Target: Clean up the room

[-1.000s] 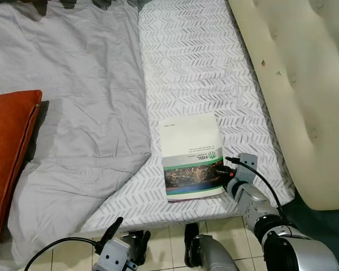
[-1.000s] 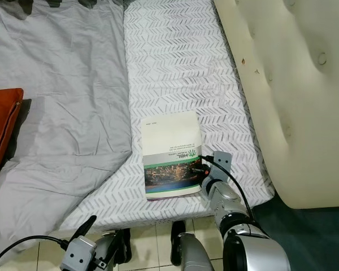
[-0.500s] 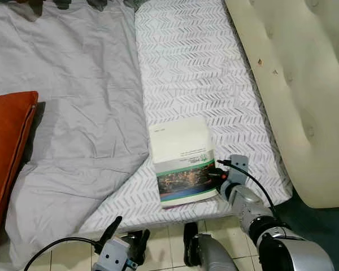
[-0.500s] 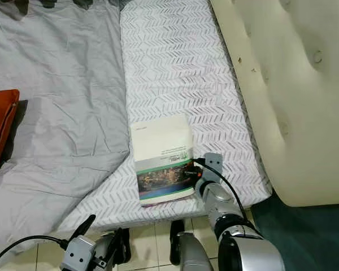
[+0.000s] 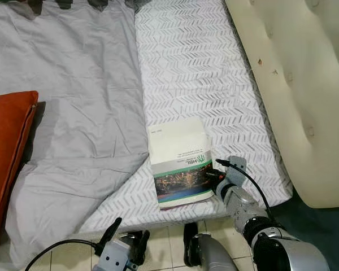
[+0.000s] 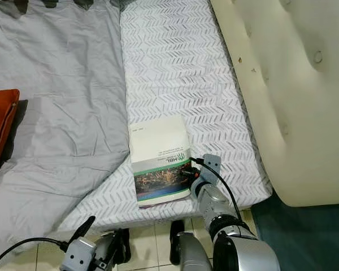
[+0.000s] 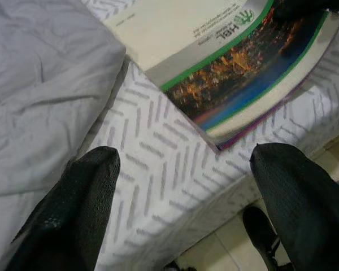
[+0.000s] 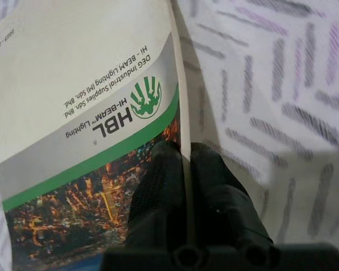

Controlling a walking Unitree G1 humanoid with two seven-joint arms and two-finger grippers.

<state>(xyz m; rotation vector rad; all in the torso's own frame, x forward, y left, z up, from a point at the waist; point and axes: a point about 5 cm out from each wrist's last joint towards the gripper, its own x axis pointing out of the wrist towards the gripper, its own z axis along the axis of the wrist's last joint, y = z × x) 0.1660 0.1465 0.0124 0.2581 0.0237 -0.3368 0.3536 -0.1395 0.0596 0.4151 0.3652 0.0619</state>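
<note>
A catalogue (image 5: 178, 161) with a cream and green cover and a night-city photo lies on the chevron-patterned sheet (image 5: 192, 62) near the bed's front edge. My right gripper (image 5: 210, 175) is at its right edge. In the right wrist view the catalogue (image 8: 73, 113) has its cover edge pinched between the two black fingers (image 8: 158, 186), so that gripper (image 8: 183, 164) is shut on it. My left gripper (image 7: 186, 169) hangs low in front of the bed edge with its fingers wide apart, and it looks at the catalogue (image 7: 226, 62) from above.
A grey duvet (image 5: 73, 101) covers the bed's left half, with an orange cushion (image 5: 8, 158) at the far left. A cream tufted headboard (image 5: 305, 84) leans along the right. Tiled floor (image 5: 169, 248) shows below the bed edge.
The catalogue has slid a little to the left and turned slightly with my right gripper on its edge. The camera has also shifted a bit. The left arm stays low.
</note>
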